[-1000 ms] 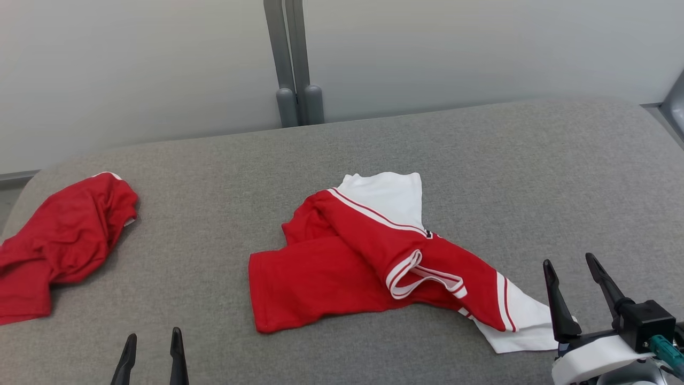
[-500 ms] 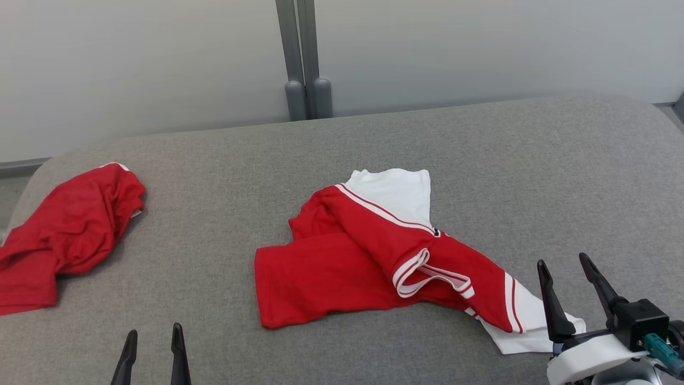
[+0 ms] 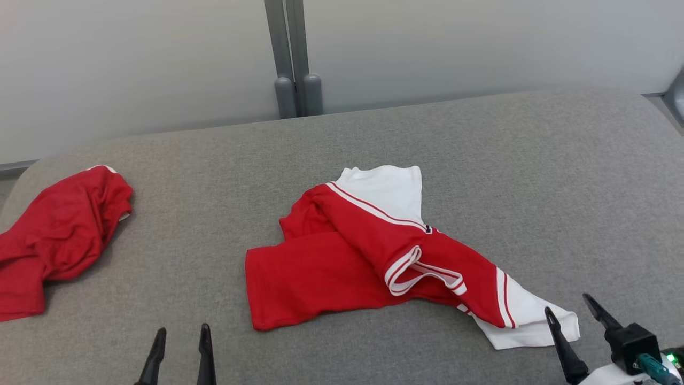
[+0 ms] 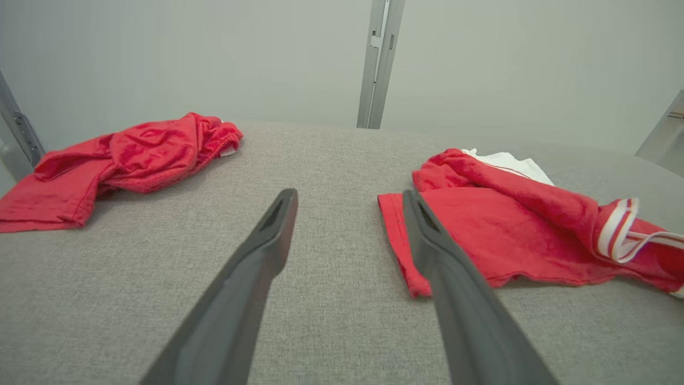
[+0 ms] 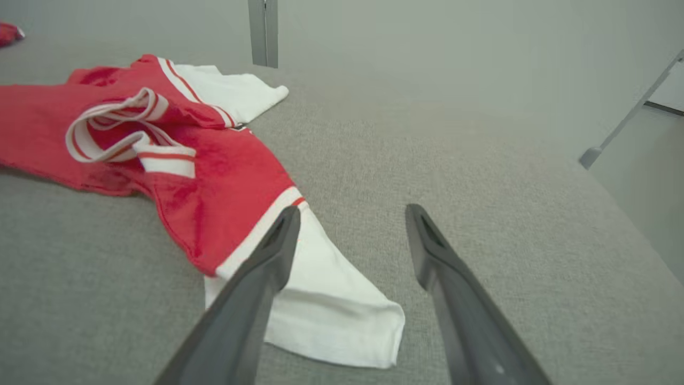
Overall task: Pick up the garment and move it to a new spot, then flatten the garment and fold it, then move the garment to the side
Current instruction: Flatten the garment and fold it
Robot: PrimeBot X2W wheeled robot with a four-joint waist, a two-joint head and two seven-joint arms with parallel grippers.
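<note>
Garment [image 3: 320, 278] crumpled at middle of surface [image 3: 534, 160] | flattening, folding, moving aside all seem undone | both jaws open, empty

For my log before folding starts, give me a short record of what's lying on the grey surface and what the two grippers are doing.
Surface: grey padded top
Middle: red and white shirt, crumpled, not folded
Far left: red garment, bunched, apart from the shirt
Left gripper: open, empty, near the shirt's red hem
Right gripper: open, empty, by the white sleeve
Behind: grey post
</note>
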